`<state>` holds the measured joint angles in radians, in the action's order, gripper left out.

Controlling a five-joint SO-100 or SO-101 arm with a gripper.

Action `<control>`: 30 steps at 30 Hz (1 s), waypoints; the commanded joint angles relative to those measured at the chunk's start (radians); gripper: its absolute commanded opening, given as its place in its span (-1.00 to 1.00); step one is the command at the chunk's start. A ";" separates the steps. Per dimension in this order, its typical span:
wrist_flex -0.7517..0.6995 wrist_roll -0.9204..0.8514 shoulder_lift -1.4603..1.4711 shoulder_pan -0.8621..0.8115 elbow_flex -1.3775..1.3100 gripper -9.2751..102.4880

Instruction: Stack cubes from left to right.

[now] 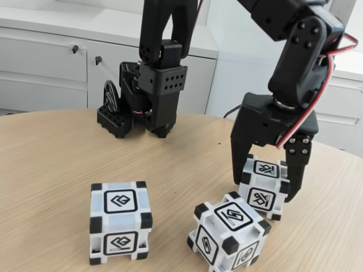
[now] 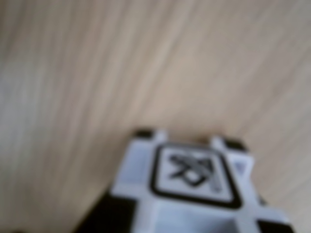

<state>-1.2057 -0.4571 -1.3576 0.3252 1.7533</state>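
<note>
Three white cubes with black corners sit on the wooden table in the fixed view. The left cube stands alone near the front. A middle cube sits turned at an angle. Behind it to the right is the right cube, resting on the table. My gripper reaches down over it, one black finger against its left side and the other finger against its right side. The blurred wrist view shows this cube close at the bottom edge.
The arm's black base and a clamp stand at the back of the table. White cabinets line the wall behind. The middle cube lies a short gap in front of the held one.
</note>
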 commanded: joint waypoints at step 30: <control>-0.322 0.192 -0.532 -0.307 -0.023 -0.61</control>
<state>-1.5094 -0.2240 -1.8408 0.0844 1.7549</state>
